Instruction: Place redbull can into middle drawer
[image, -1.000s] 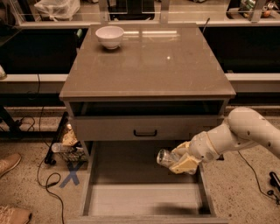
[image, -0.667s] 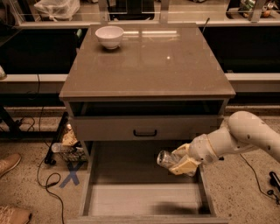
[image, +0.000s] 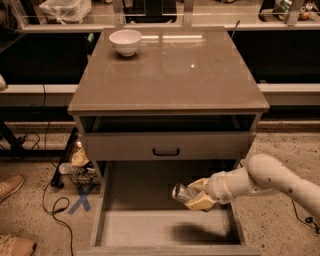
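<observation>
Where the white arm (image: 270, 177) reaches in from the right, its claw (image: 196, 195) hangs over the open middle drawer (image: 145, 227), clenched around the redbull can (image: 181, 192). The can lies on its side between the two pale yellowish fingers (image: 199, 203), one above it and one below, with its shiny silver top pointing left and sticking out past the fingertips. Most of the can's body is hidden inside the grip, and any lettering on it cannot be read. The can is held in the air above the right half of the drawer, clear of the pale plank floor, where a dark shadow (image: 197, 232) falls just below and in front of it. It sits lower than the shut drawer front (image: 125, 147) with the small black handle (image: 166, 151), and in front of it. On the desk (image: 170, 80) a white bowl (image: 125, 41) stands near the far left corner, well apart from the claw. A blue cross of tape (image: 81, 198) marks the speckled floor left of the drawer.
</observation>
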